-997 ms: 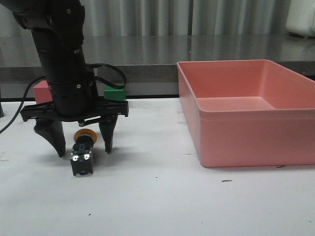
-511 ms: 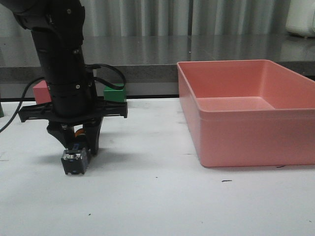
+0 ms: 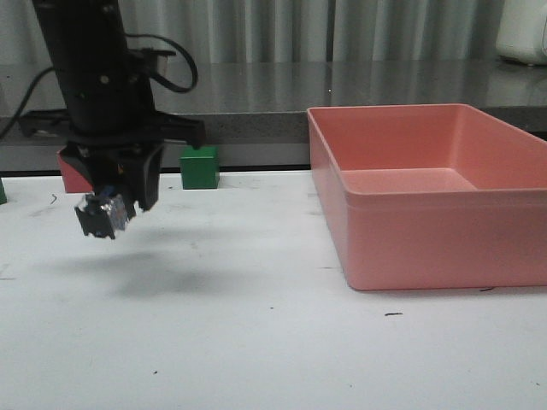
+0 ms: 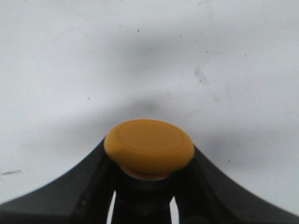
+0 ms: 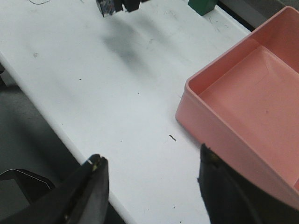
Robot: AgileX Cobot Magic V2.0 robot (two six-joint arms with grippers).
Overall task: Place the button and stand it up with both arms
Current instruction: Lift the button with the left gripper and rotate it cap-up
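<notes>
My left gripper [image 3: 120,198] is shut on the button [image 3: 101,213] and holds it in the air above the left part of the white table [image 3: 256,342]. The button's black body with metal terminals points forward and down in the front view. In the left wrist view its yellow cap [image 4: 149,147] sits between the two dark fingers [image 4: 88,186]. The button also shows small at the far edge of the right wrist view [image 5: 108,7]. My right gripper [image 5: 152,161] is open and empty over the table's front edge, out of the front view.
A large pink bin [image 3: 427,201] stands on the right of the table; it also shows in the right wrist view [image 5: 243,107]. A green cube [image 3: 199,166] and a pink cube [image 3: 73,171] sit at the back left behind the left arm.
My left gripper closed on the button where it lay on the table, then lifted it up and slightly left. Its shadow now lies on the table below.
</notes>
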